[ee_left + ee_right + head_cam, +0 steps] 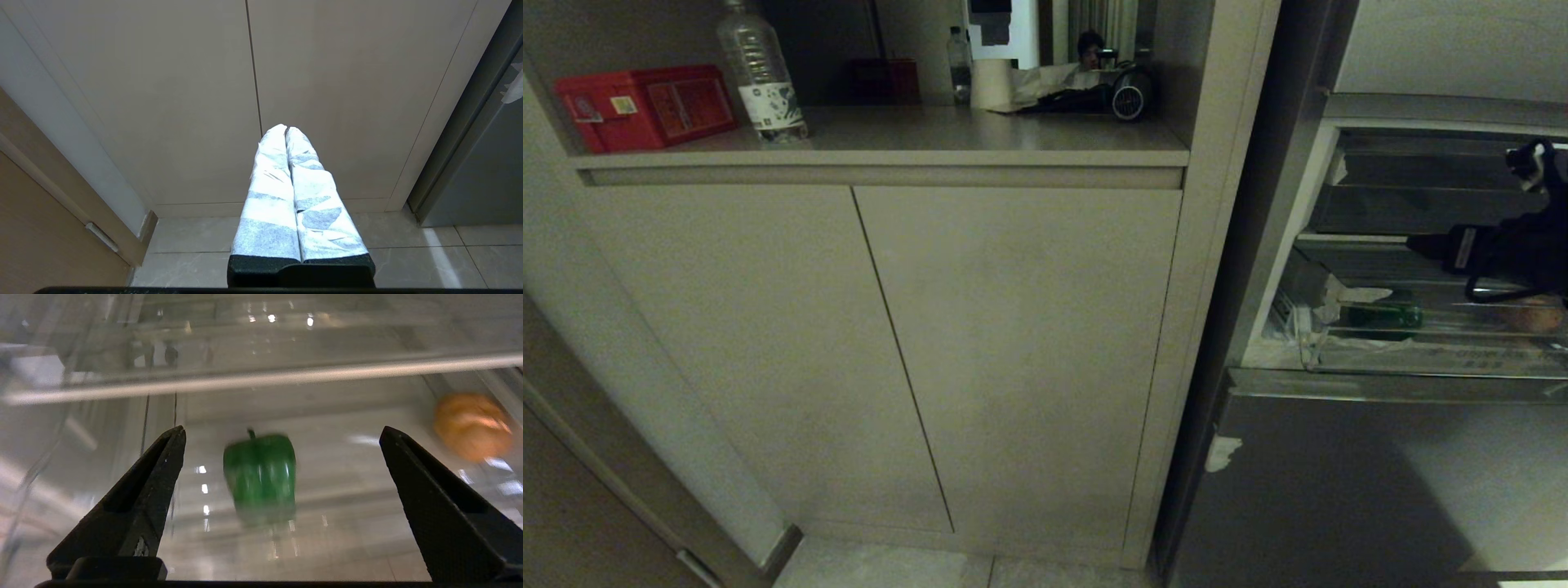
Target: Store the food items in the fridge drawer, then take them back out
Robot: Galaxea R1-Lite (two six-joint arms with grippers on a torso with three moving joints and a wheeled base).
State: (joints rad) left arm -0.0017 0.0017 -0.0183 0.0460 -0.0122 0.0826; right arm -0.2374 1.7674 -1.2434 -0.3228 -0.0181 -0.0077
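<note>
We find the right gripper inside the open fridge, its two black fingers spread wide with nothing between them. In the head view the right arm reaches in from the right edge, roughly level, above the fridge drawer.

Just ahead of the claw, centred in the gap between its fingers but apart from both, we see a green bell pepper lying on the drawer's clear floor. Farther ahead and off past one fingertip lies the orange-brown fruit, also on the drawer floor, well apart from the pepper. Beyond both items we note a clear shelf edge crossing the drawer's back.

The drawer stands pulled out, with whitish tape scraps at its near left corner.

The left gripper hangs apart from the work, its white-wrapped fingers pressed together and empty, pointing at the beige cabinet doors above the tiled floor.
</note>
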